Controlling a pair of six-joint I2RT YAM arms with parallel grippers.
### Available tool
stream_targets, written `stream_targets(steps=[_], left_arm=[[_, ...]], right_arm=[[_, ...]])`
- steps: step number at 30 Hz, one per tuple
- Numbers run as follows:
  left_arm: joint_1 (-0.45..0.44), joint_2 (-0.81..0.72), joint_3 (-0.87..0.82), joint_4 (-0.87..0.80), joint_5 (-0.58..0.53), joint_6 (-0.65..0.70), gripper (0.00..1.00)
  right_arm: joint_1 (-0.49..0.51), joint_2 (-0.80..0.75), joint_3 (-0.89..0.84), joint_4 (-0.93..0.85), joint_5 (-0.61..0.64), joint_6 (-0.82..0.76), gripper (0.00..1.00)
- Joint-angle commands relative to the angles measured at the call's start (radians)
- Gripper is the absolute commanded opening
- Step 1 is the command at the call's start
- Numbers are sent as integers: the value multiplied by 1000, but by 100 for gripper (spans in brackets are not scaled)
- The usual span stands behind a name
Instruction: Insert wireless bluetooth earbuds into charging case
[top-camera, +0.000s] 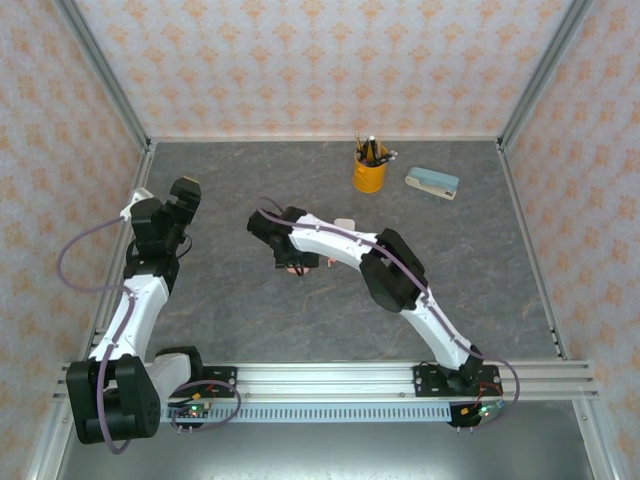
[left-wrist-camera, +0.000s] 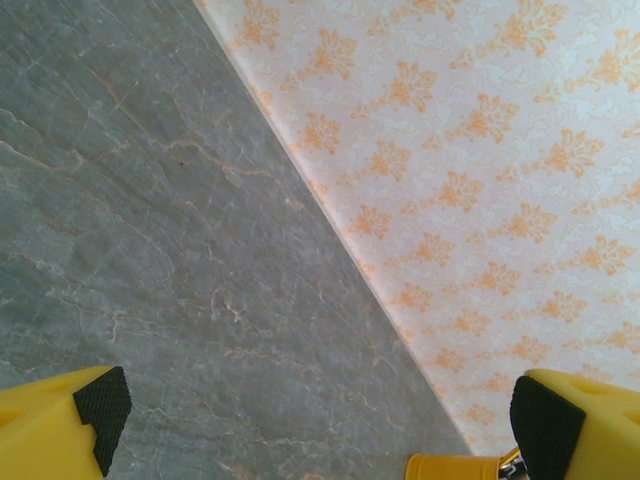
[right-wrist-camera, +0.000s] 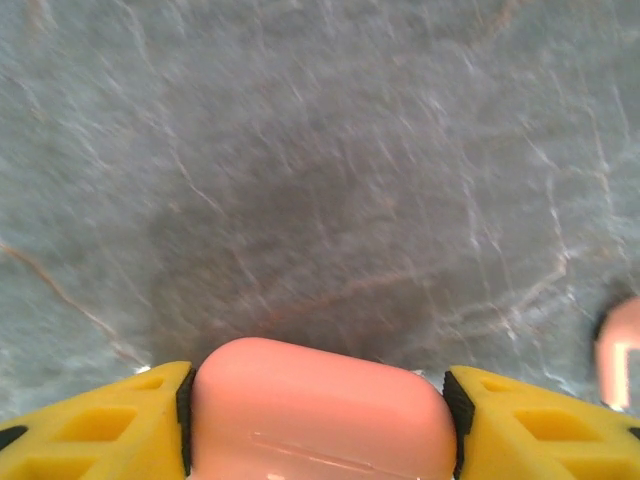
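A salmon-pink pebble-shaped charging case (right-wrist-camera: 320, 410) sits between the yellow fingers of my right gripper (right-wrist-camera: 318, 400). Both black pads (right-wrist-camera: 456, 412) press against its sides, just above the grey table. From above, the right gripper (top-camera: 293, 262) points down near the table's middle, with a bit of pink (top-camera: 302, 268) showing under it. The lid seam looks closed. My left gripper (left-wrist-camera: 315, 410) stands wide open with nothing between its pads (left-wrist-camera: 100, 405), raised at the left of the table (top-camera: 185, 192). One earbud is in view.
A blurred pink earbud (right-wrist-camera: 620, 350) lies at the right edge of the right wrist view. A small pale thing (top-camera: 345, 224) peeks out behind the right arm. A yellow pen cup (top-camera: 369, 172) and a teal-and-cream stapler (top-camera: 432, 183) stand at the back.
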Motion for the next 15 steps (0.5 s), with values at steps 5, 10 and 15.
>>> stream_targets(steps=[5, 10, 15], left_arm=[[-32, -30, -8, -71, 25, 54, 100], [-49, -14, -9, -94, 26, 73, 100], [-60, 0, -21, -98, 29, 80, 100]], right_arm=[[5, -1, -35, -29, -32, -35, 71], [6, 5, -27, -39, -35, -31, 74], [5, 29, 1, -63, -49, -2, 76]])
